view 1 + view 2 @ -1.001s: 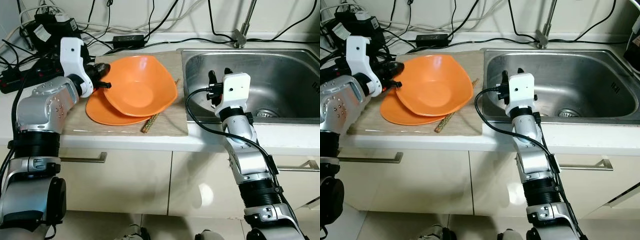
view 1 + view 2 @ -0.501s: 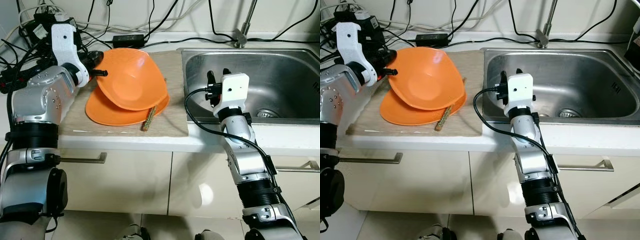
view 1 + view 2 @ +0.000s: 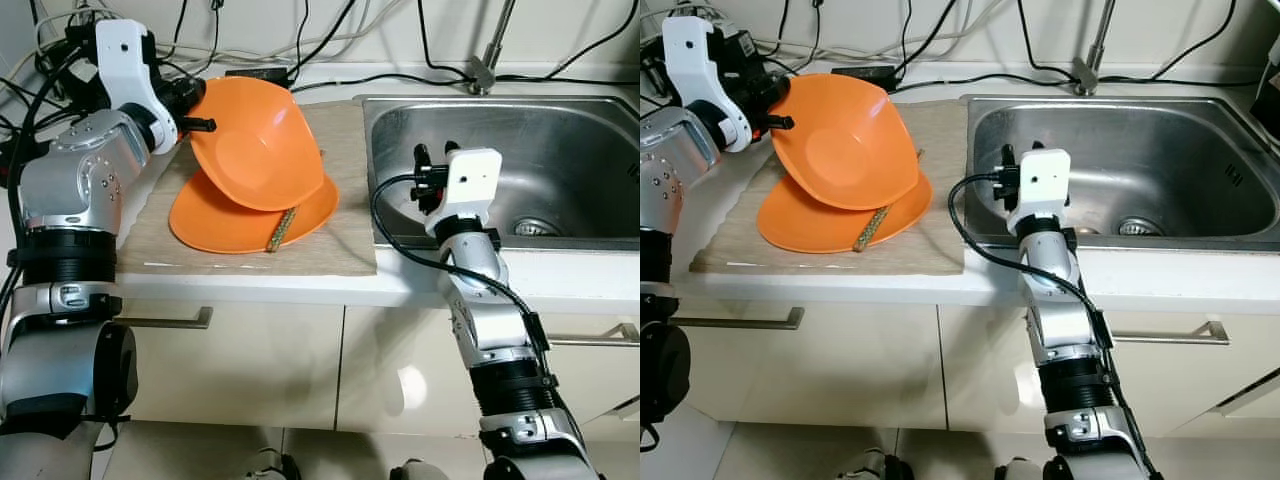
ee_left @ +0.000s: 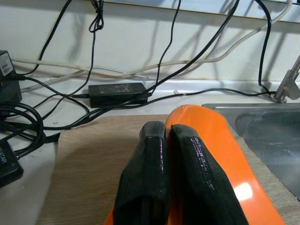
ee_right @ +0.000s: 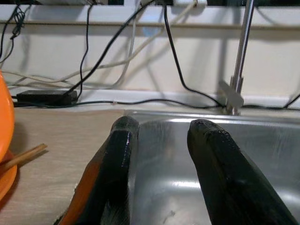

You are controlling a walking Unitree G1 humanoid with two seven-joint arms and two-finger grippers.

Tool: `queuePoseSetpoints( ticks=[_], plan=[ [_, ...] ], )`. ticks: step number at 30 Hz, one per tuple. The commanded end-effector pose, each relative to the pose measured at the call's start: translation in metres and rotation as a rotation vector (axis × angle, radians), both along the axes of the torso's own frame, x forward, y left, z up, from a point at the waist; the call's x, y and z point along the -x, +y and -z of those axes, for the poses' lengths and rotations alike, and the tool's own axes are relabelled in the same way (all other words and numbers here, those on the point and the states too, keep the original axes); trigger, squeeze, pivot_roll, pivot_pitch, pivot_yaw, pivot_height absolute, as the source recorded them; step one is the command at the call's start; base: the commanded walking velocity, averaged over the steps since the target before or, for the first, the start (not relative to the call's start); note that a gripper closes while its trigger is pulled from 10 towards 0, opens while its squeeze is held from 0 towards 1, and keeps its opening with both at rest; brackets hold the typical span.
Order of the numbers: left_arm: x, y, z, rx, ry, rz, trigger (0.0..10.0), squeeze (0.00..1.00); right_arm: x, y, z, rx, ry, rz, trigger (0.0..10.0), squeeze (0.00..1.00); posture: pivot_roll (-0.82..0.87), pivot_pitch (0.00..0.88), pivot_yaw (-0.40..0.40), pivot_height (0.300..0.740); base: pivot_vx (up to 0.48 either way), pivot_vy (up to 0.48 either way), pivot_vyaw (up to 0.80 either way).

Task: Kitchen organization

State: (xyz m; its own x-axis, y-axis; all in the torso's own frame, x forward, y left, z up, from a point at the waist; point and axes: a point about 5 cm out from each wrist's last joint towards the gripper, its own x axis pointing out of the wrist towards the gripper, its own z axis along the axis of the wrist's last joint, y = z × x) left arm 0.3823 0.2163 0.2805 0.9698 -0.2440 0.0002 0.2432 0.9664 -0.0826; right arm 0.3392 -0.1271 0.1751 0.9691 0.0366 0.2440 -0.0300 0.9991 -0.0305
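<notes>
Orange bowl (image 3: 258,145) was up off the mat (image 3: 340,215), tipped steeply on its side, its lower edge resting on the orange plate (image 3: 235,222) beneath it. My left gripper (image 3: 196,108) had it by the rim at the far left, and from the left wrist camera I saw the two black fingers (image 4: 151,178) pressed close together with the orange rim pinched between them. A pair of chopsticks (image 3: 279,229) lay across the plate's front edge, leaning against the underside of the bowl. All of this sat on the beige mat on the counter (image 3: 260,286), just left of the steel sink (image 3: 590,150). Behind the mat, a black power brick (image 4: 117,93) and a tangle of cables (image 3: 60,70) ran along the wall.

My right gripper (image 5: 161,136) hovered at the near left corner of the sink, over the basin, fingers spread apart and holding nothing. Past them I could see the tap (image 5: 236,70) at the back of the sink.
</notes>
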Motion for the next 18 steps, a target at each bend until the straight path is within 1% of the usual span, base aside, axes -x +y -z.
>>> queuePoseSetpoints(
  ticks=[1,2,4,6,9,13,18],
  plan=[
    [0.001,0.003,-0.019,-0.001,-0.050,-0.012,0.0,0.00,-0.004,0.002,-0.004,-0.019,0.007,-0.014,10.0,0.00,-0.08,0.000,0.075,0.707,0.000,0.000,0.00],
    [0.001,0.003,-0.021,-0.001,-0.054,-0.013,0.0,0.00,-0.004,0.004,-0.003,-0.050,0.019,-0.024,10.0,0.00,-0.08,0.000,0.074,0.707,0.000,0.000,0.00],
    [0.001,0.003,-0.021,-0.001,-0.055,-0.013,0.0,0.00,-0.005,0.004,-0.003,-0.062,0.023,-0.027,10.0,0.00,-0.08,0.000,0.075,0.707,0.000,0.000,0.00],
    [0.001,0.003,-0.022,0.001,-0.056,-0.011,0.0,0.00,-0.006,0.004,-0.001,-0.098,0.042,-0.034,10.0,0.00,-0.08,0.000,0.075,0.707,0.000,0.000,0.00],
    [0.001,0.003,-0.024,0.004,-0.062,-0.013,0.0,0.00,-0.009,0.006,0.003,-0.179,0.079,-0.056,10.0,0.00,-0.07,0.000,0.075,0.707,0.000,0.000,0.00],
    [0.002,0.003,-0.027,0.003,-0.068,-0.014,0.0,0.00,-0.010,0.008,0.003,-0.209,0.081,-0.074,10.0,0.00,-0.07,0.000,0.074,0.707,0.000,0.000,0.00],
    [0.002,0.002,-0.030,0.003,-0.077,-0.011,0.0,0.00,-0.011,0.009,0.003,-0.293,0.097,-0.101,10.0,0.00,-0.07,0.000,0.075,0.707,0.000,0.000,0.00]
  ],
)
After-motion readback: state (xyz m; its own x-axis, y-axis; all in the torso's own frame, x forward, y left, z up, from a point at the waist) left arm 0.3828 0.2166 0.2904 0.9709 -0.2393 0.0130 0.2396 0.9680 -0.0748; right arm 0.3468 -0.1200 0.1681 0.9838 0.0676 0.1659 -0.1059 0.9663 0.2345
